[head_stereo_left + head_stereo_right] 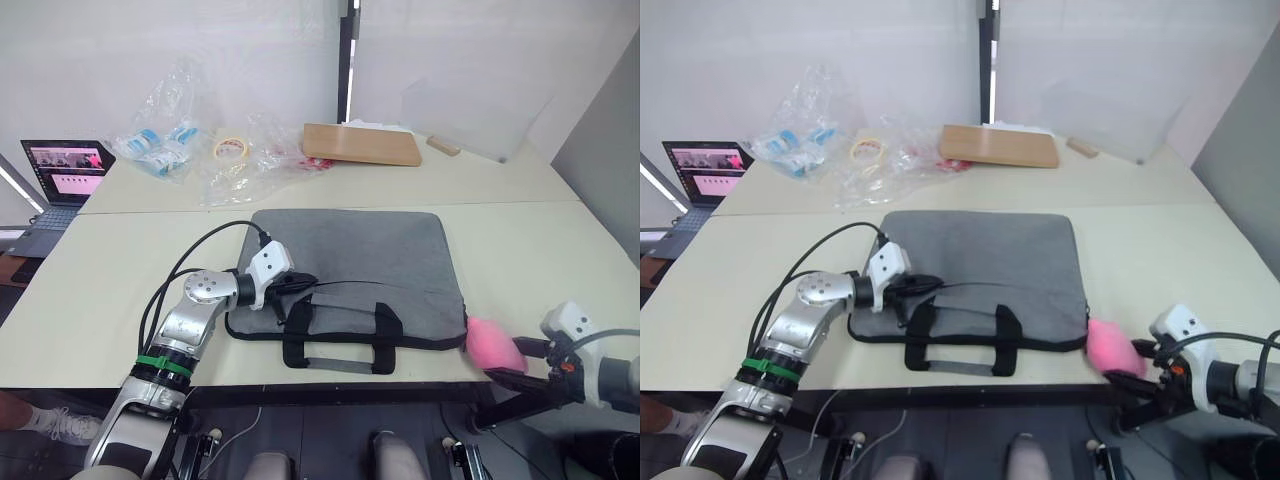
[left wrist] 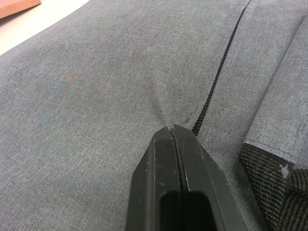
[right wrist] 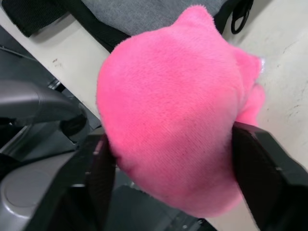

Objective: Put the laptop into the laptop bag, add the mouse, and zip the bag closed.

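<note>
The grey laptop bag (image 1: 370, 245) lies flat in the middle of the table, its two black handles (image 1: 341, 336) toward the front edge. My left gripper (image 1: 306, 283) is shut, its tips (image 2: 172, 129) resting on the bag's fabric just beside the black zip line (image 2: 215, 79); nothing shows between the fingers. My right gripper (image 1: 522, 354) is at the table's front edge, right of the bag, closing on a pink fuzzy object (image 3: 178, 106). The laptop for the bag and the mouse are out of view.
A small dark laptop with a pink-lit screen (image 1: 66, 168) stands at the far left. Crumpled plastic bags (image 1: 170, 135), a tape roll (image 1: 231, 149) and a wooden board (image 1: 362, 144) lie along the back of the table.
</note>
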You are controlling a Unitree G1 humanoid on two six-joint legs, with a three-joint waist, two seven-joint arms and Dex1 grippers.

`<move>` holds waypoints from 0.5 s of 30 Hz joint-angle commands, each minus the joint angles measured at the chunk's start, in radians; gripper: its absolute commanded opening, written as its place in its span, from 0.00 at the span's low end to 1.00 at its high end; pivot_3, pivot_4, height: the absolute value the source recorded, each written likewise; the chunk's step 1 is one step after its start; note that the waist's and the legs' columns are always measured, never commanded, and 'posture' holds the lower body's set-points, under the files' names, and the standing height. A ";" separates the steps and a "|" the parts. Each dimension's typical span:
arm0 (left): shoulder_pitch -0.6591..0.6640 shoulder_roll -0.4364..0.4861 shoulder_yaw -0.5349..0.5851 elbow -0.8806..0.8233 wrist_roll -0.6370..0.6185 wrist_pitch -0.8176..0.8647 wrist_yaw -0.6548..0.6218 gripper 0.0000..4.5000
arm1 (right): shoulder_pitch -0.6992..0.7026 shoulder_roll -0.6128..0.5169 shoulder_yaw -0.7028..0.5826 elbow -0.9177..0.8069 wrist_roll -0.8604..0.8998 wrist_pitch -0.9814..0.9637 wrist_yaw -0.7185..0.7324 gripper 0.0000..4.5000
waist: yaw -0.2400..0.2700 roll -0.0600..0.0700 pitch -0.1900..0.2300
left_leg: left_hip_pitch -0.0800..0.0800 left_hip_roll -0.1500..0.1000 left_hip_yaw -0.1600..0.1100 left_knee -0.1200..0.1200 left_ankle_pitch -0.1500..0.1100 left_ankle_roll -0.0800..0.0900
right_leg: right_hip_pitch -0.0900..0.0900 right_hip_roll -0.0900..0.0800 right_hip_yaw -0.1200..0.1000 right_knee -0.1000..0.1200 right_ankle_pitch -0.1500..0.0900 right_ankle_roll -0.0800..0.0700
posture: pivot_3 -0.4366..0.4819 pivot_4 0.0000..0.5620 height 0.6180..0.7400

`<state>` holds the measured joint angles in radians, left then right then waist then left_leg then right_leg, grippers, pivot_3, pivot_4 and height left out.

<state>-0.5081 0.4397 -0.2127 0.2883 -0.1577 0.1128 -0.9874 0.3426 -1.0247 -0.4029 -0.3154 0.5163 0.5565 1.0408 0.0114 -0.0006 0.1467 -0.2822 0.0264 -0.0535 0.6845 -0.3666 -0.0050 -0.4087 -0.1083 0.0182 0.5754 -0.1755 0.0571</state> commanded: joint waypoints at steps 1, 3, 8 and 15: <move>0.053 -0.010 -0.073 0.059 0.060 0.039 -0.014 0.00 | -0.018 -0.010 -0.020 0.047 -0.015 -0.040 0.043 0.43 | 0.001 0.000 0.000 | 0.000 0.000 0.000 0.000 0.000 0.000 | 0.001 0.000 0.000 0.000 0.000 0.000 | 0.48 0.27 1.00; 0.055 -0.011 -0.072 0.059 0.062 0.039 -0.015 0.00 | -0.031 -0.021 -0.031 0.082 -0.026 -0.057 0.061 0.28 | 0.001 0.000 0.000 | 0.001 0.000 0.000 0.000 0.000 0.001 | 0.003 0.000 0.000 -0.002 0.000 0.000 | 0.48 0.27 1.00; 0.052 -0.010 -0.072 0.066 0.069 0.032 -0.016 0.00 | -0.072 -0.053 -0.036 0.169 -0.080 -0.134 0.101 0.01 | 0.001 0.000 0.000 | 0.002 0.000 0.000 0.000 -0.001 0.002 | 0.004 0.000 0.000 -0.003 -0.001 -0.001 | 0.48 0.27 1.00; 0.063 -0.004 -0.090 0.050 0.078 0.045 -0.030 0.00 | -0.254 -0.065 0.010 0.346 -0.175 -0.255 0.067 0.01 | -0.001 0.000 0.000 | 0.003 0.000 0.000 0.000 -0.001 0.002 | 0.004 0.000 0.000 -0.004 0.000 -0.001 | 0.48 0.27 1.00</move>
<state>-0.5048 0.4342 -0.2135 0.2852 -0.1454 0.1102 -0.9856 0.1243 -1.0782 -0.3857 0.0042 0.3683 0.3433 1.1396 0.0108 -0.0002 0.1465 -0.2797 0.0260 -0.0537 0.6844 -0.3678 -0.0028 -0.4042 -0.1084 0.0181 0.5717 -0.1760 0.0561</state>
